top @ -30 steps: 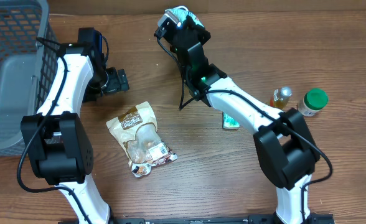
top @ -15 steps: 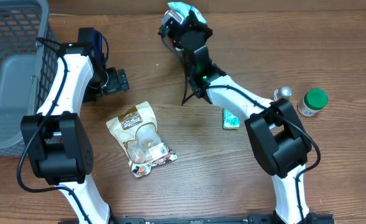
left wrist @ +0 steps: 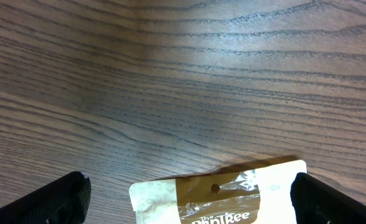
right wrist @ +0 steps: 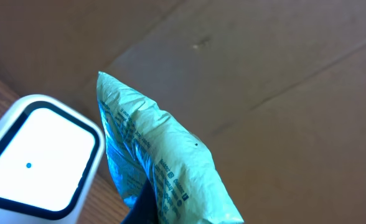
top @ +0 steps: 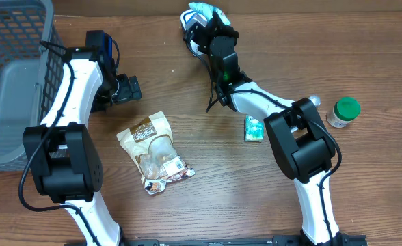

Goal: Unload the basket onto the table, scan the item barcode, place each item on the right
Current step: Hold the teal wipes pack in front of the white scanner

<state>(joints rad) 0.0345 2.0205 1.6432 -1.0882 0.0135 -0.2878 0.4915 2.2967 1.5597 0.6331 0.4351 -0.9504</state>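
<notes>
Wood-grain table [left wrist: 170,62], cardboard wall [right wrist: 264,62] behind. My right gripper [top: 204,18] is clamped on the teal bag [right wrist: 155,158] at the table's 12 o'clock, white scanner [right wrist: 40,155] at its 8. Left gripper [top: 130,89] jaws apart. Bag print unreadable; brown pouch [top: 156,152] lettering cut off.

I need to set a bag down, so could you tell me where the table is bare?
Bare wood lies between the snack pouch and the green box, and toward the near edge from the jar. Crowded between basket and left arm.
</notes>
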